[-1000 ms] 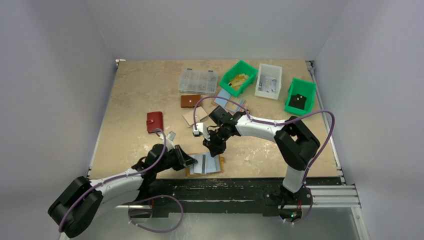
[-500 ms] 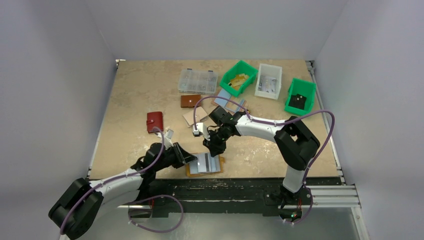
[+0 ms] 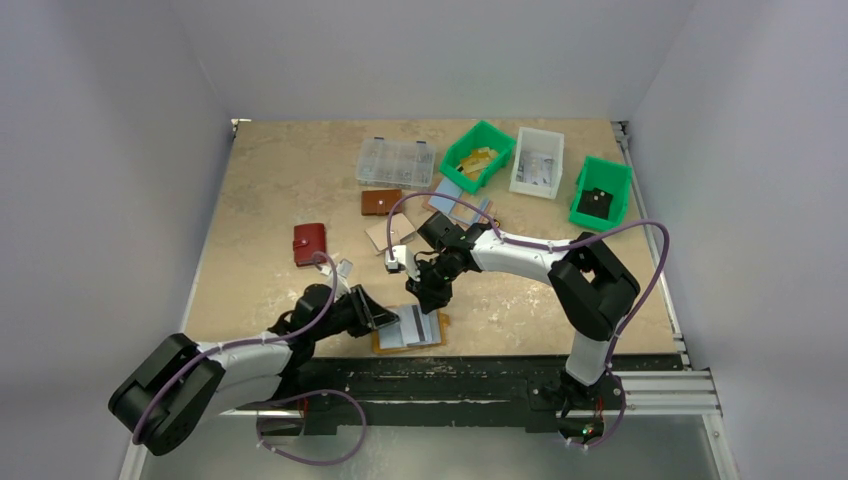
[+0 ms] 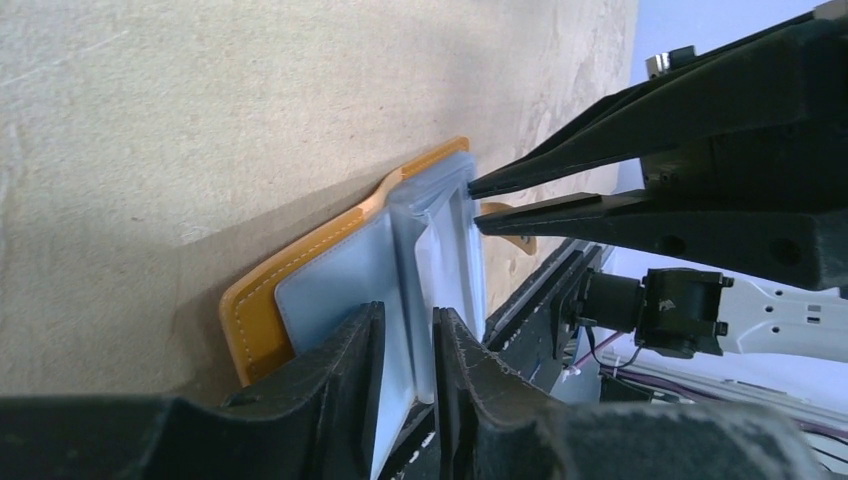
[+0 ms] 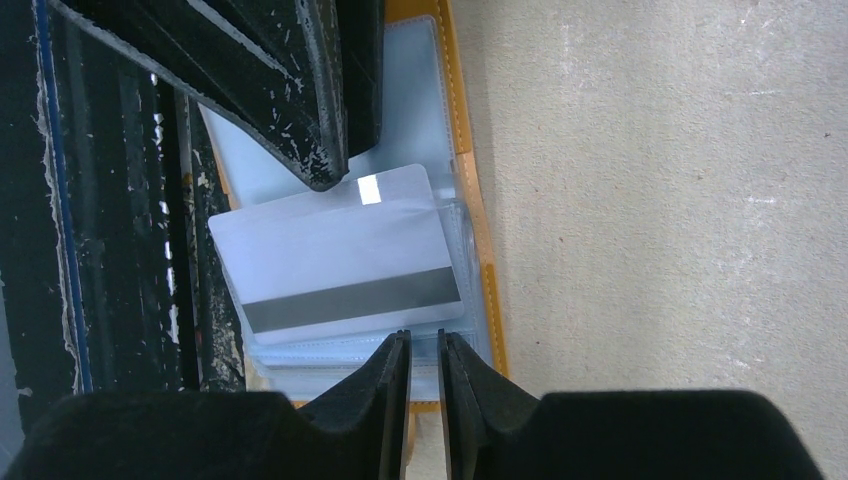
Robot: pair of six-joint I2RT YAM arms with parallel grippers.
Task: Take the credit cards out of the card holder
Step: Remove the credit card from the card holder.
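Note:
The mustard card holder [image 3: 442, 325] lies open near the table's front edge, its pale blue sleeves up [image 4: 250, 310] [image 5: 478, 250]. A whitish credit card [image 5: 330, 265] with a grey stripe lies on the sleeves [image 3: 412, 325]. My left gripper [image 3: 383, 316] comes in low from the left. Its jaws [image 4: 405, 330] stand a little apart around a pale sleeve edge, and its fingers [image 5: 300, 90] end at the card's edge. My right gripper [image 3: 428, 298] points down at the holder's far end. Its tips [image 5: 423, 340] are narrowly apart on the sleeve edge [image 4: 478, 205].
A red wallet [image 3: 309, 243] and a brown wallet [image 3: 381, 202] lie farther back on the left. Behind them are a clear compartment box [image 3: 396, 161], two green bins [image 3: 478, 153] [image 3: 601, 192], a white bin [image 3: 537, 161] and loose flat pieces [image 3: 460, 205]. A black rail [image 3: 450, 375] borders the holder.
The left arm's rear part has swung slightly right and up while its tip stays at the holder. Its jaws have loosened a little. The right arm has not moved.

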